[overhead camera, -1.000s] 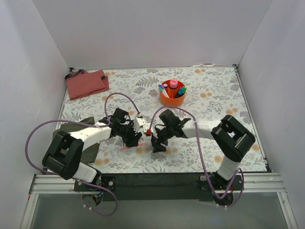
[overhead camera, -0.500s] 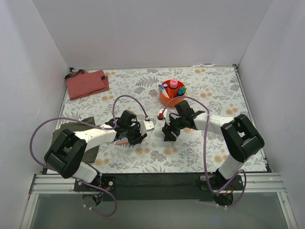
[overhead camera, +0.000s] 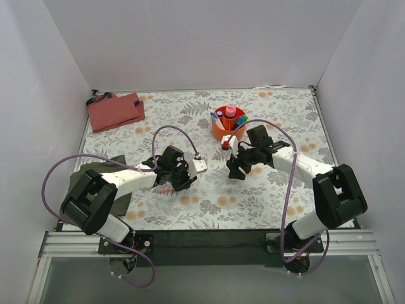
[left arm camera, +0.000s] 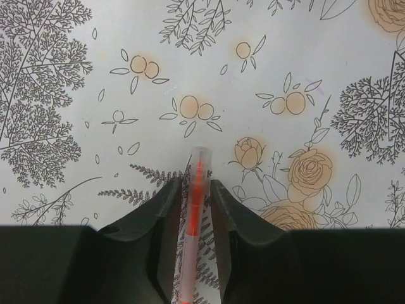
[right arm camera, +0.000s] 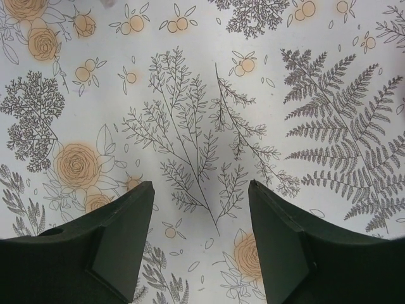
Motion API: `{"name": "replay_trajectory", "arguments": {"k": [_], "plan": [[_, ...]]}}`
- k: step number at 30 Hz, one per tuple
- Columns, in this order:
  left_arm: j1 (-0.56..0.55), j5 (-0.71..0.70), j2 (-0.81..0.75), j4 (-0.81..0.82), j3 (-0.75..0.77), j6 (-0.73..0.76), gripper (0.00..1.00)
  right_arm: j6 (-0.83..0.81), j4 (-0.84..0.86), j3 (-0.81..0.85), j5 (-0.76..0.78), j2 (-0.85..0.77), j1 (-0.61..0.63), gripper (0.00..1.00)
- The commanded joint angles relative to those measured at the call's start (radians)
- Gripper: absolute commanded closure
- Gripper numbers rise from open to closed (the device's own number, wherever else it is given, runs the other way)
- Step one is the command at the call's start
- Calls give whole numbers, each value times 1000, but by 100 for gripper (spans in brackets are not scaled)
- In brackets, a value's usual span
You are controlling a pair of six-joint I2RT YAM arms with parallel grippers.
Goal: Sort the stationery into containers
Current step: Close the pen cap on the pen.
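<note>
A thin orange-red pen (left arm camera: 197, 190) lies lengthwise between the fingers of my left gripper (left arm camera: 196, 190), whose jaws are still part open and closing around it low over the table. In the top view this gripper (overhead camera: 174, 182) is left of centre, with a bit of the pen (overhead camera: 164, 189) showing beside it. The orange cup (overhead camera: 228, 132) stands at the back centre and holds a pink tube (overhead camera: 231, 113) and several capped markers. My right gripper (overhead camera: 237, 170) is open and empty, just in front of the cup; its wrist view (right arm camera: 201, 196) shows only bare patterned table between the jaws.
A red-brown pouch (overhead camera: 116, 111) lies at the back left. An olive-green cloth (overhead camera: 95, 168) lies under my left arm at the left edge. White walls close in the table on three sides.
My right gripper has moved from the table's middle to the right and back, towards the cup. My left gripper shifted slightly right and stays at the orange-red pen.
</note>
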Motion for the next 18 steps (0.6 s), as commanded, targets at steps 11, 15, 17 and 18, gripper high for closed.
{"name": "replay_trajectory", "arguments": {"k": [11, 15, 17, 18], "plan": [[-1, -131, -3, -175, -163, 43, 77, -35, -60, 46, 14, -14, -21, 30], [-1, -134, 62, -189, -140, 35, 85, -44, -69, 81, 23, 7, -21, 31], [-1, -141, 74, -201, -134, 40, 96, -55, -78, 95, 37, 13, -24, 32], [-1, -141, 80, -215, -126, 47, 100, -61, -101, 103, 44, 14, -23, 33]]}}
